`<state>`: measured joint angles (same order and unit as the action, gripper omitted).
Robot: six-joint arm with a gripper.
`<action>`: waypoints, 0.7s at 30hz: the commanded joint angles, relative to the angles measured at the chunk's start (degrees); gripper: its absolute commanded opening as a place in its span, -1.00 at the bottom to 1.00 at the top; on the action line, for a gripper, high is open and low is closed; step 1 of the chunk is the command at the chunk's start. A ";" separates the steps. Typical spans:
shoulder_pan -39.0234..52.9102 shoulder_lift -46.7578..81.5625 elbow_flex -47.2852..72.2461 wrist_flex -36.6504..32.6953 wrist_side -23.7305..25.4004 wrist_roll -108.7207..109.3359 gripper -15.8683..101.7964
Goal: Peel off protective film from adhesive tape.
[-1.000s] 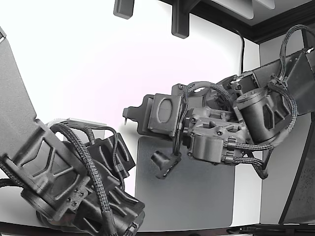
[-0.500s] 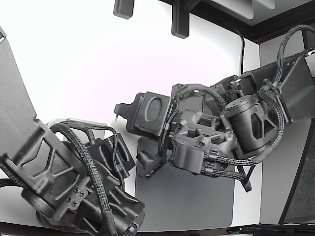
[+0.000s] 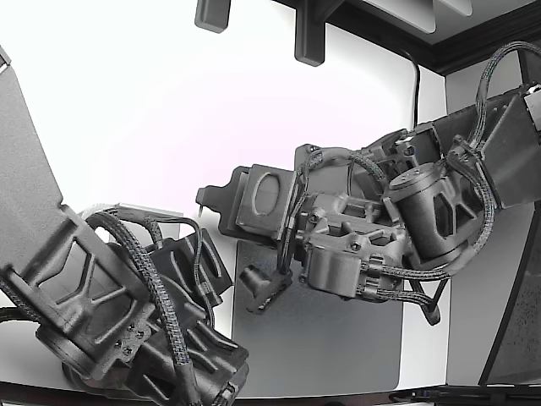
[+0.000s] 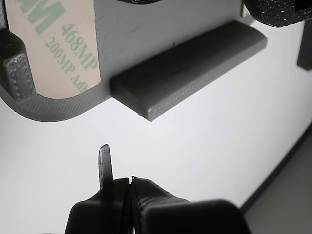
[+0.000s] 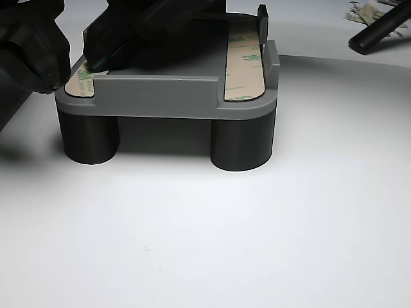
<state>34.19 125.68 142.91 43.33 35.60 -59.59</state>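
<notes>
In the exterior view, we see the arm (image 3: 397,228) above a gray mat (image 3: 321,338). In the wrist view, our pincer (image 4: 127,187) is pressed shut, holding nothing, near the tape (image 4: 58,44) on the gray block (image 4: 146,73). In the other view, tape sits on the block on the white surface (image 5: 257,244).

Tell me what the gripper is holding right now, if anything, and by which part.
Nothing. The gripper has its tips closed together with no film between them, clear of the gray part and its tape liner.
</notes>
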 commanded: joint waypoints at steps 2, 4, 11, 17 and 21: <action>-0.35 1.85 -0.44 -1.14 -0.53 -0.44 -0.91; -0.35 0.79 -0.70 -1.76 -0.44 -0.26 -0.91; -0.35 -4.39 -4.48 -0.53 -0.18 1.05 -0.91; -0.35 -4.66 -4.48 -0.70 -0.26 1.67 -0.92; -0.26 -4.75 -4.39 -0.70 -0.18 1.41 -0.92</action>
<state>34.28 119.88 139.92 43.07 35.16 -58.01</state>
